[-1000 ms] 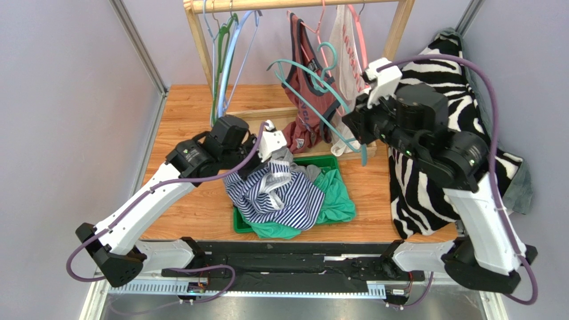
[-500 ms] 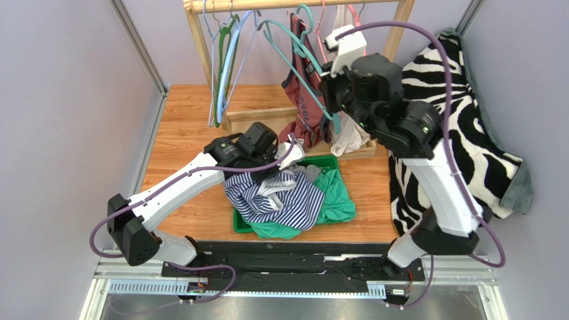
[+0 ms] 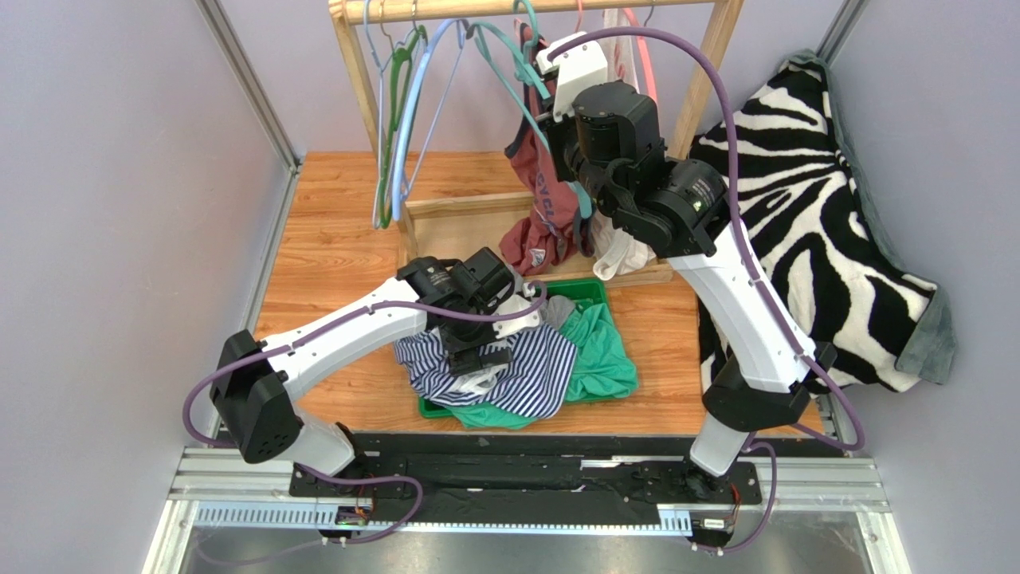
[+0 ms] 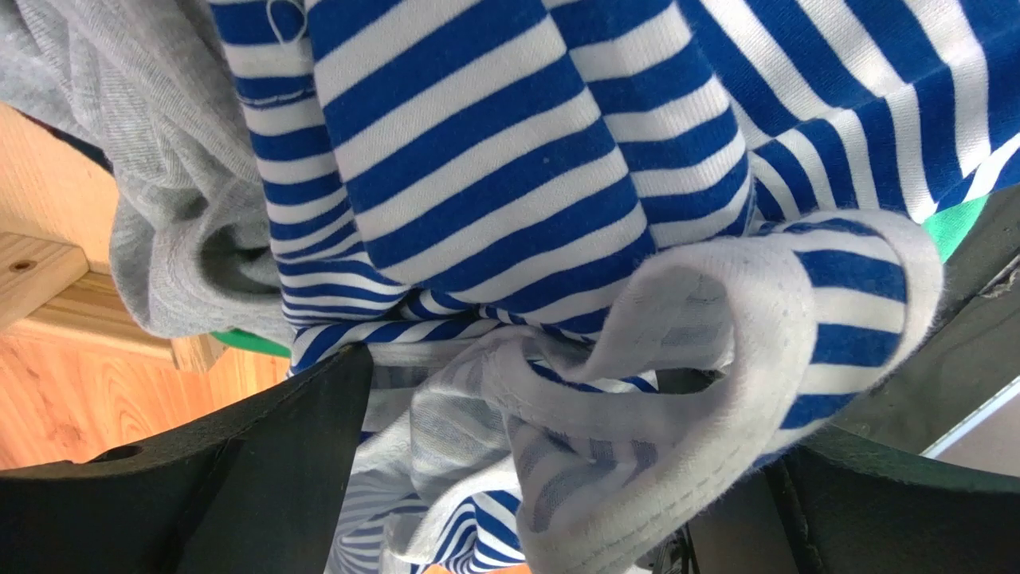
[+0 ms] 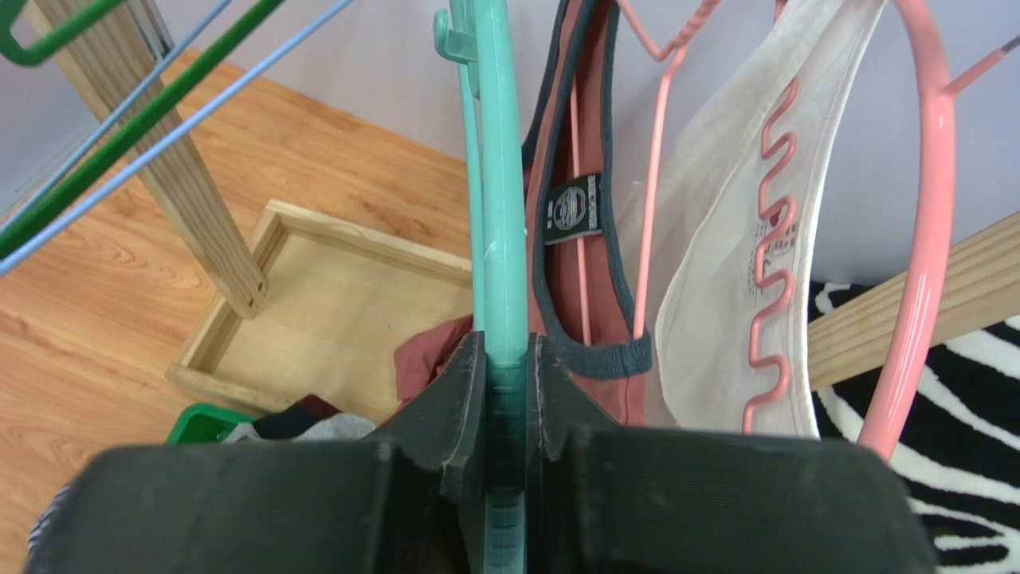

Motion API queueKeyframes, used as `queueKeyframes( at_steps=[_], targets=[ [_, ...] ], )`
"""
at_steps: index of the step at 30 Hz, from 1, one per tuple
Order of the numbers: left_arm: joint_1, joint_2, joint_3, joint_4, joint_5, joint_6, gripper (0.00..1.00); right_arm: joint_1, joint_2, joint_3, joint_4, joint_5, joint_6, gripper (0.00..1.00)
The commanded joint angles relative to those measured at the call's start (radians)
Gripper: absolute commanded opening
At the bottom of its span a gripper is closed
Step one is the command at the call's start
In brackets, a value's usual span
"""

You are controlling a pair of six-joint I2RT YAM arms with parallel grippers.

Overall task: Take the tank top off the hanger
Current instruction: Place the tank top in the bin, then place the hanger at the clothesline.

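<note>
The blue-and-white striped tank top point(image 3: 533, 368) point(image 4: 503, 156) lies bunched in the green bin point(image 3: 594, 287), off the hanger. My left gripper point(image 3: 481, 349) point(image 4: 551, 466) is down on it and open, with a white-edged fold of the top lying loose between the spread fingers. The bare teal hanger point(image 3: 509, 54) point(image 5: 501, 179) is held up by the wooden rail point(image 3: 479, 10). My right gripper point(image 3: 553, 102) point(image 5: 505, 359) is shut on the hanger's arm.
A maroon top point(image 3: 539, 203) point(image 5: 599, 120) and a white garment point(image 3: 623, 251) point(image 5: 718, 239) hang on pink hangers. Empty green and blue hangers point(image 3: 401, 108) hang left. A green garment point(image 3: 605, 359) and grey cloth point(image 4: 156, 179) share the bin. Zebra cloth point(image 3: 826, 203) lies at the right.
My left gripper came down over the bin and opened, letting go of the striped top. My right arm carried the teal hanger up and left to the rail.
</note>
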Motion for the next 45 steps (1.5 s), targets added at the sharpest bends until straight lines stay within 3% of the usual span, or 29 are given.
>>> queueKeyframes(
  at_steps=[1,7,10,19,27,32,45],
  targets=[
    [-0.005,-0.052,0.042,-0.033,-0.018,-0.015,0.98,0.005,0.015,0.061,0.127,0.043,-0.050,0.00],
    [-0.005,-0.116,0.310,-0.147,0.002,-0.035,0.98,0.003,0.055,0.075,0.181,0.064,-0.084,0.00],
    [-0.005,-0.167,0.413,-0.222,0.081,0.003,0.99,-0.001,0.069,0.078,0.211,0.073,-0.104,0.00],
    [-0.005,-0.431,0.530,-0.095,0.121,0.057,0.99,-0.031,0.124,0.099,0.262,0.041,-0.110,0.00],
    [0.001,-0.468,0.735,-0.127,0.090,0.082,0.99,-0.063,0.178,0.092,0.294,-0.016,-0.083,0.00],
    [0.023,-0.481,0.752,-0.113,0.045,0.093,0.99,-0.063,0.190,0.084,0.293,-0.013,-0.083,0.00],
    [0.061,-0.443,0.777,-0.072,0.004,0.092,0.99,-0.063,0.115,-0.128,0.288,-0.086,-0.011,0.00]
  ],
)
